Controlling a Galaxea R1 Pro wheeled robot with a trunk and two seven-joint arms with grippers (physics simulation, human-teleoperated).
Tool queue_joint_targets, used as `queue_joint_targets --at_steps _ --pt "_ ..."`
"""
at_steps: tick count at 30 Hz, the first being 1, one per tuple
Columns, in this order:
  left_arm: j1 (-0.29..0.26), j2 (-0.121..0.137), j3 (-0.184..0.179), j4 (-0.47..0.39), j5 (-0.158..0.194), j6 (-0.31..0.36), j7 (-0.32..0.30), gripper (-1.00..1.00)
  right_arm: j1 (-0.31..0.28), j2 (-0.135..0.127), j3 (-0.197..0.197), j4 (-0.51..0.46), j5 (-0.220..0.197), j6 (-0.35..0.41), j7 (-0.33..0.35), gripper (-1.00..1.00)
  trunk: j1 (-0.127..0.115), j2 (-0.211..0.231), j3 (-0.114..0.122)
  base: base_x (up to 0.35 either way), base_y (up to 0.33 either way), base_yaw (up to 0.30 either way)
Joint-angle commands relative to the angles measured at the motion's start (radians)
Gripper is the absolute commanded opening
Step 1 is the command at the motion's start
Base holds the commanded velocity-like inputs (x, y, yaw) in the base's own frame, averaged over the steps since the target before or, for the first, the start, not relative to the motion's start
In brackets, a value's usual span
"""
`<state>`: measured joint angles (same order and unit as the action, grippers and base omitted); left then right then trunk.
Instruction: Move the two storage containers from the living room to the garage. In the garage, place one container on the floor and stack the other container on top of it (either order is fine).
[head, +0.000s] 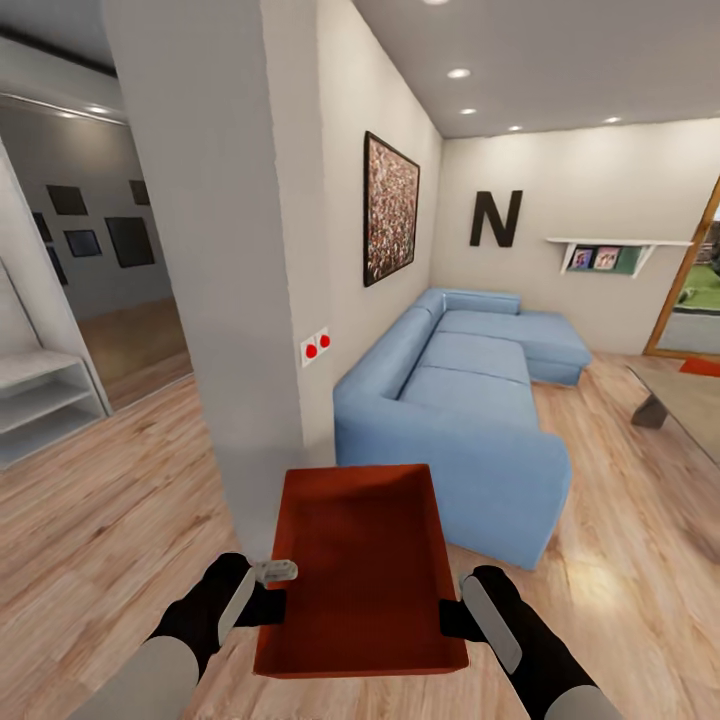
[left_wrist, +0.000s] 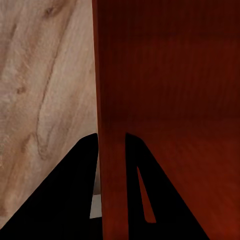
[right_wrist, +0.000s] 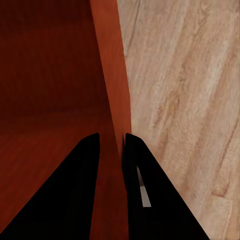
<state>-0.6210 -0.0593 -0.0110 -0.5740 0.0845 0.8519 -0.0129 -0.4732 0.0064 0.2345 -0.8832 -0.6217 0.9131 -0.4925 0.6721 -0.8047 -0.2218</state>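
I hold one orange-red storage container (head: 365, 570) in front of me above the light wood plank flooring of the living room. My left gripper (head: 268, 600) is shut on its left wall (left_wrist: 111, 100), with one finger on each side of the wall. My right gripper (head: 450, 618) is shut on the right wall (right_wrist: 110, 80) in the same way. The bin is empty and held about level. The garage and its floor are out of view.
A white wall pillar (head: 230, 300) with two red switches (head: 316, 346) stands just ahead of the bin. A blue sectional sofa (head: 470, 400) runs along the wall to the right. A grey-brown table (head: 690, 395) sits far right. White shelves (head: 40, 400) and a mirrored sliding door lie left.
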Motion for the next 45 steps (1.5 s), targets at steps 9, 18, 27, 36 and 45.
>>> queue_joint_targets --at_steps 9,18,27,36,45 --pt "-0.001 -0.001 -0.001 -0.001 0.011 0.004 0.005 -1.00 -0.001 0.000 -0.001 -0.002 -0.024 -0.005 -0.007 -1.00 0.000 -0.001 -0.002 0.000 0.000 0.282" --pt "0.000 -0.001 -0.001 -0.001 0.011 0.004 0.005 -1.00 -0.001 0.000 -0.001 -0.002 -0.024 -0.005 -0.007 -1.00 0.000 -0.001 -0.002 0.000 0.000 0.282" --pt "0.000 0.000 0.000 -0.001 0.011 0.004 0.005 -1.00 -0.001 0.000 -0.001 -0.002 -0.024 -0.005 -0.007 -1.00 0.000 -0.001 -0.002 0.000 0.000 0.282" --pt "-0.001 0.000 -0.001 -0.001 0.011 0.004 0.005 -1.00 -0.001 0.000 -0.001 -0.002 -0.024 -0.005 -0.007 -1.00 0.000 -0.001 -0.002 0.000 0.000 0.282" --pt "-0.001 0.000 0.000 -0.001 0.011 0.004 0.005 -1.00 -0.001 0.000 -0.001 -0.002 -0.024 -0.005 -0.006 -1.00 0.000 -0.001 -0.002 0.000 0.000 0.282"
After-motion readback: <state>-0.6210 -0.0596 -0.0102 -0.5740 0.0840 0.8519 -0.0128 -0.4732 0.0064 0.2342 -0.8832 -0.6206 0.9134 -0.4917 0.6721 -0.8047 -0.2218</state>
